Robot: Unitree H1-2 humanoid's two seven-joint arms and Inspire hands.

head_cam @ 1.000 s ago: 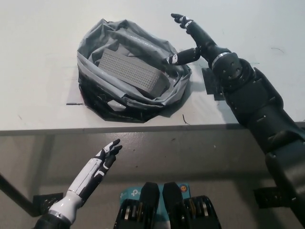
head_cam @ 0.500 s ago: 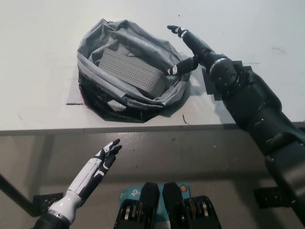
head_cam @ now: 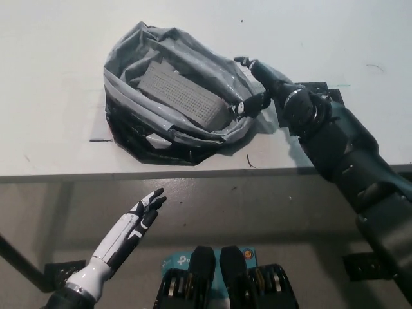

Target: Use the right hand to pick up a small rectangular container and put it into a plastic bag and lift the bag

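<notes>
A grey and black plastic bag [head_cam: 138, 132] lies open on the white table [head_cam: 51, 77]. Inside it rests a small grey rectangular container [head_cam: 180, 96] with a dotted top. My black right hand [head_cam: 257, 87] is at the bag's right rim, its fingers curled against the plastic there; whether they pinch the rim cannot be seen. My white left hand [head_cam: 138, 222] hangs open below the table's front edge at the lower left, holding nothing.
Black tape patches [head_cam: 315, 90] are stuck on the table under my right forearm. A thin dark tape mark [head_cam: 100, 140] lies left of the bag. The table's front edge [head_cam: 129, 174] runs across the middle.
My right hand has dropped from above the table down onto the bag's right rim, and the rim there has shifted and puckered. The left hand has stayed put.
</notes>
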